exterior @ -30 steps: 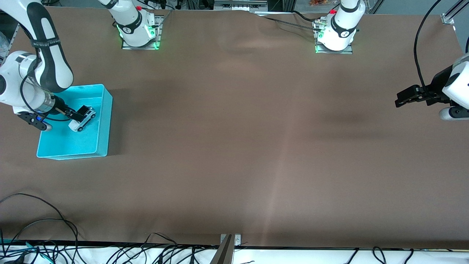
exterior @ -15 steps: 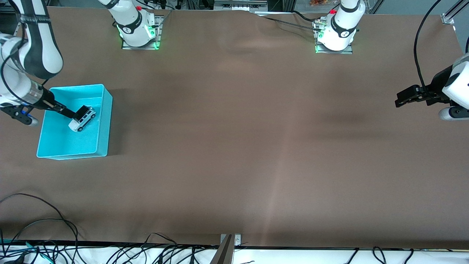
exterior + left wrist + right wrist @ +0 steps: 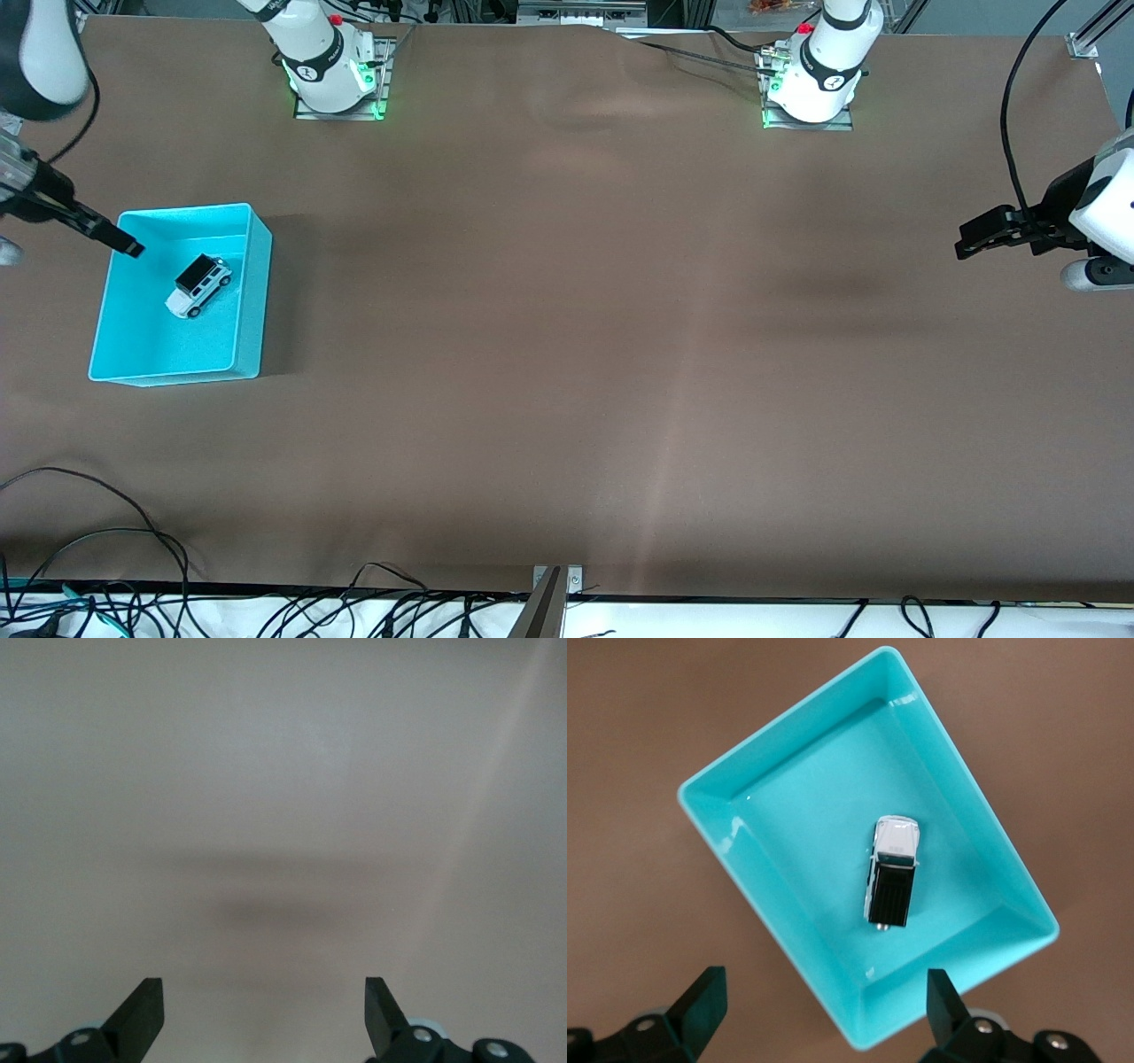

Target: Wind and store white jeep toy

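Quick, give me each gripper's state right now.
Left gripper: open, empty, over bare table at the left arm's end.
Right gripper: open, empty, above the turquoise plastic bin where the small white jeep toy with a black roof sits.

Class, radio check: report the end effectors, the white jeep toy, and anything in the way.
Right end effector open, empty, above the turquoise bin edge. Left end effector open, waiting over bare table. White jeep toy upright in bin, released. Nothing in the way.
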Controlling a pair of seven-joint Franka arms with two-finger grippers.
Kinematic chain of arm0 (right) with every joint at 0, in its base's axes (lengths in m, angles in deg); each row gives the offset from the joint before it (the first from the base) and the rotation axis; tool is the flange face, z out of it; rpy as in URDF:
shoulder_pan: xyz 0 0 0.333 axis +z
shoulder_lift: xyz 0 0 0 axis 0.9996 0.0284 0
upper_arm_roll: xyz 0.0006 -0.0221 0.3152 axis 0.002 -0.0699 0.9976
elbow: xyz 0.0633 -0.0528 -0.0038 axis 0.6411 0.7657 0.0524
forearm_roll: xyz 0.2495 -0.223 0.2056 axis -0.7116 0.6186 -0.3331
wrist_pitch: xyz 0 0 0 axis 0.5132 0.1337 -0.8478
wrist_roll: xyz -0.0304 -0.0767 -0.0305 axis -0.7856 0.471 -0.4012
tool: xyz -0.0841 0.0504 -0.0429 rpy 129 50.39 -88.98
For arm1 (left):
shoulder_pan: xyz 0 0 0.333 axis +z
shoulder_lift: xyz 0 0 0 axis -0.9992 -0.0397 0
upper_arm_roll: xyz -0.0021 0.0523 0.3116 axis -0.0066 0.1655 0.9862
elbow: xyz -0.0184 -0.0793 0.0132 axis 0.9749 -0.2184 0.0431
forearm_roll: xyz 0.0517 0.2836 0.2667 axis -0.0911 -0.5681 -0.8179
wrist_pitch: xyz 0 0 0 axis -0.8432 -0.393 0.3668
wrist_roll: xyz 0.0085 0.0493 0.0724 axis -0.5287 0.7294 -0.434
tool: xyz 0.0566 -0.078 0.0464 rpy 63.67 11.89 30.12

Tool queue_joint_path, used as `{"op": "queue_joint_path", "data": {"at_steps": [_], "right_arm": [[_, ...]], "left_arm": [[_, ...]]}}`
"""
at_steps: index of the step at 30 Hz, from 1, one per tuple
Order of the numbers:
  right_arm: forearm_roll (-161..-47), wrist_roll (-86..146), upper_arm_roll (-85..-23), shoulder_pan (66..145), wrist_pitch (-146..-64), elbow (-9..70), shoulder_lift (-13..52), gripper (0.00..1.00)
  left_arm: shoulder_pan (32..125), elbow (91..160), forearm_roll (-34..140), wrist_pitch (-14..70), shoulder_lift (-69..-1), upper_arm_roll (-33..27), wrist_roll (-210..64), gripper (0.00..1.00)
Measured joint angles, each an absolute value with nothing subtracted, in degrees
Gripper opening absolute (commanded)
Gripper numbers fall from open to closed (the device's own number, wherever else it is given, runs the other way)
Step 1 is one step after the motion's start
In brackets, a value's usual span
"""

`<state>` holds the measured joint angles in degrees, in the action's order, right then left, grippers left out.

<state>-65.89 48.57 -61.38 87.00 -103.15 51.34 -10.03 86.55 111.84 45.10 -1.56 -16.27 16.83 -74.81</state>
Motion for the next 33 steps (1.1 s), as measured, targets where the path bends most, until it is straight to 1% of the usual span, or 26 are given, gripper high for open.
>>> {"op": "queue_joint_path", "data": {"at_steps": [4, 8, 14, 23, 27, 33], "right_arm": [[-66.45, 48.57, -59.45, 87.03, -95.58, 45.84, -10.75, 1.0], [-67.59, 48.57, -57.71, 87.05, -90.16, 41.32, -10.77, 1.0], [-67.86, 48.57, -55.19, 87.05, -85.06, 36.06, -10.62, 1.0], [-67.87, 45.82, -50.42, 87.12, -81.54, 29.57, -9.41, 1.0], [-67.87, 45.35, -48.7, 87.13, -81.3, 28.65, -8.68, 1.0], [-67.86, 40.67, -48.5, 87.02, -81.12, 28.56, -8.05, 1.0]], "left_arm": [[86.55, 111.84, 45.1, -0.96, -16.27, 16.83, -74.81, 1.0], [86.55, 111.81, 45.1, 0.87, -16.27, 16.83, -74.82, 1.0], [86.41, 111.33, 45.1, 1.78, -16.2, 16.73, -74.88, 1.0], [85.82, 111.17, 45.1, 1.88, -16.09, 16.65, -74.88, 1.0], [85.68, 111.18, 45.1, 2.1, -16.1, 16.61, -74.88, 1.0], [85.17, 111.24, 45.1, 3.37, -16.32, 16.56, -74.88, 1.0]]}}
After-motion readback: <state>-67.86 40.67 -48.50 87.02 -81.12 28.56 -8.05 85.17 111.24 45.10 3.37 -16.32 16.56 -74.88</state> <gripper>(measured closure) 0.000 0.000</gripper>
